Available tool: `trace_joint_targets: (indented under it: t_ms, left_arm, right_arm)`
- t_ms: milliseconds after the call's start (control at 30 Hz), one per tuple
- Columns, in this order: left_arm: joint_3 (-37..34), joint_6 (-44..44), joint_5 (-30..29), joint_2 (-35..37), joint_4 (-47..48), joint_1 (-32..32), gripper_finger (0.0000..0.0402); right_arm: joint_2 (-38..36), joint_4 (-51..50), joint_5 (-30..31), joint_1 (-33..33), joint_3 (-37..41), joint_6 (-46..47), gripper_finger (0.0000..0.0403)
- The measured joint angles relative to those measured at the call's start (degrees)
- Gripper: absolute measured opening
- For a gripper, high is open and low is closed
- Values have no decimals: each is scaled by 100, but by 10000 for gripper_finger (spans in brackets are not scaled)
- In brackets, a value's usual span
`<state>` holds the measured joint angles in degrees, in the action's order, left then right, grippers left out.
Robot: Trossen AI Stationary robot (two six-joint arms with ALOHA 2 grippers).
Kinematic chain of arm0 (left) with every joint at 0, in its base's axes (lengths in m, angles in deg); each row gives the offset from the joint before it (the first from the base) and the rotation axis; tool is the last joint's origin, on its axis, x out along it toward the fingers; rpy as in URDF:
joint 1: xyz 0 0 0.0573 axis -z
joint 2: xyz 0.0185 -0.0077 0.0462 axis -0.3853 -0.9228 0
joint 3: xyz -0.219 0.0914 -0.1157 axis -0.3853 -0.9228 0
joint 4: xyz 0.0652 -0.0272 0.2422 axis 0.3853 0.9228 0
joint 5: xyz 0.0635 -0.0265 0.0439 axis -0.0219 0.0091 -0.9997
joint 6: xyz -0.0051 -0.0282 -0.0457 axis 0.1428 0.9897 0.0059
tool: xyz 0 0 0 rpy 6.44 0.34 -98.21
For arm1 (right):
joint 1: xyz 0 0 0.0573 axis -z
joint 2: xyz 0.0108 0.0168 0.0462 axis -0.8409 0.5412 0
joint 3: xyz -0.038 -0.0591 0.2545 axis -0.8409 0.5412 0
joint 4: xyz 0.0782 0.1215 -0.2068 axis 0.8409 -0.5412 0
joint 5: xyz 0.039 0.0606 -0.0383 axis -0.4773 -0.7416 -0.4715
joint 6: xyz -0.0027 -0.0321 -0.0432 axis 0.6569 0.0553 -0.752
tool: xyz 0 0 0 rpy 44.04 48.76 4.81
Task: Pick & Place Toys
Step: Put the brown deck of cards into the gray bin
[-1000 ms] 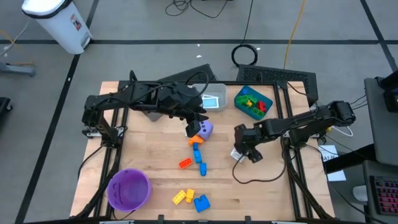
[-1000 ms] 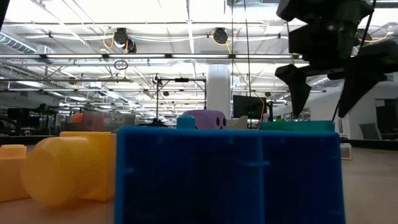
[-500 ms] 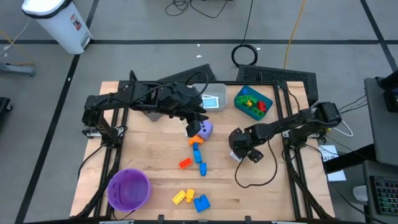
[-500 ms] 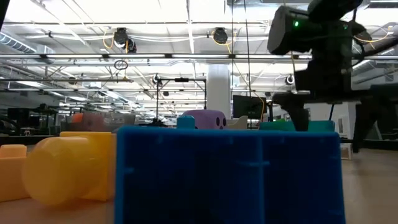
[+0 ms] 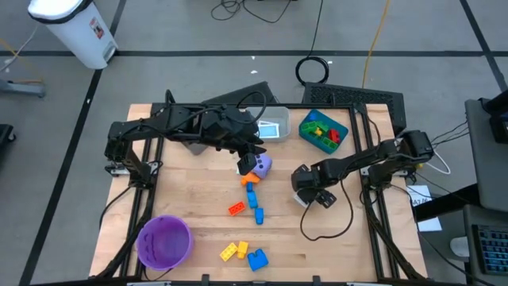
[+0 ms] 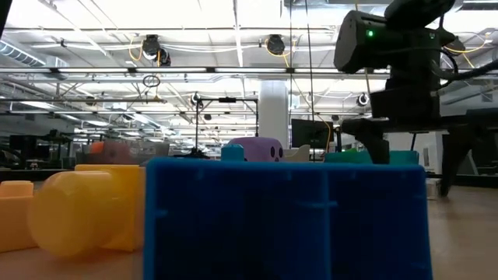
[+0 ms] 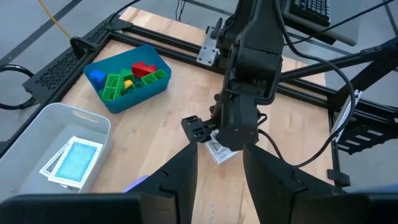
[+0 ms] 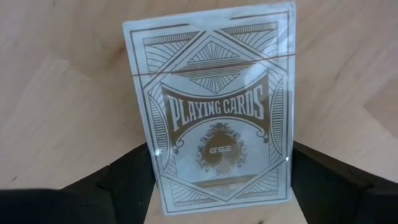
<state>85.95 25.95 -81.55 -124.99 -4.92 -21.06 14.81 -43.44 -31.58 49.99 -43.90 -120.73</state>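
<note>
Wooden table (image 5: 190,191); right pincer (image 8: 219,171) gripping playing-card box (image 8: 214,112), lettering legible only from its wrist.

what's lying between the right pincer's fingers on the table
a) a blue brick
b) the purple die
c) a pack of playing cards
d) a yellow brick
c: the right wrist view shows a whitish box printed "playing cards" lying flat on the wood between the right pincer fingers.

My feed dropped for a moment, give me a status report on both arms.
Right gripper down over the playing card box, fingers either side, gripping it. Left gripper by the purple die. Nothing in the way.
</note>
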Motion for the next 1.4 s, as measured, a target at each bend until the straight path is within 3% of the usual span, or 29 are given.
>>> trace_joint_targets:
  t_ms: [167,300,633,867,1200,1400]
  left_arm:
    - [0,-8,0,0,0,-2,136]
    - [2,-74,-3,-2,-4,-2,136]
    - [0,-354,-9,72,-784,-42,136]
    - [6,-608,-15,498,-1605,-63,136]
    - [4,-591,0,551,-1663,-72,136]
    - [4,-563,44,551,-1663,72,136]
  right_arm:
    - [-389,-298,64,17,-286,339,303]
    - [-629,-732,207,220,-1021,503,303]
    - [-518,-699,138,1705,-2892,431,303]
    - [355,-801,-298,2729,-3627,316,303]
    - [1995,-843,-636,3349,-4537,420,303]
    - [2343,-701,-771,3764,-4665,620,303]
